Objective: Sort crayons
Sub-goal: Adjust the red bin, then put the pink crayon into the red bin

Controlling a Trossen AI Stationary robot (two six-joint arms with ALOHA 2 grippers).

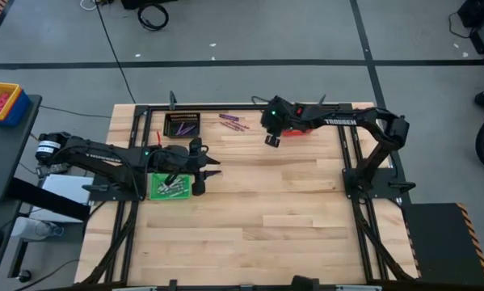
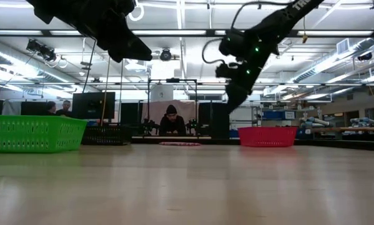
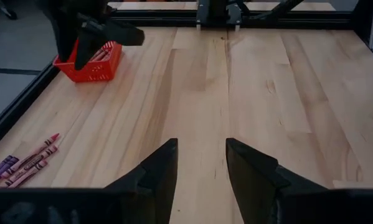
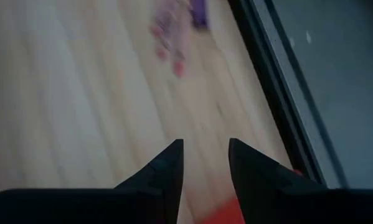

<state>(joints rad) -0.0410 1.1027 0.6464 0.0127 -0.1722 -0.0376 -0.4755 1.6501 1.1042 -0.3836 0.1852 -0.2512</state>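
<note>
Left gripper hangs beside the green bin of pale crayons; right gripper hangs near the red bin. Both fingers are spread, empty. Loose crayons lie on the tabletop.

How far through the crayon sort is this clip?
Partly done: pale crayons lie in the green bin and purple ones in the black bin. Nothing is in hand; the left gripper and right gripper both have empty, parted jaws. Loose crayons remain on the table.

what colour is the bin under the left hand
Green bin, holding pale crayons; clearest in the high view.
</note>
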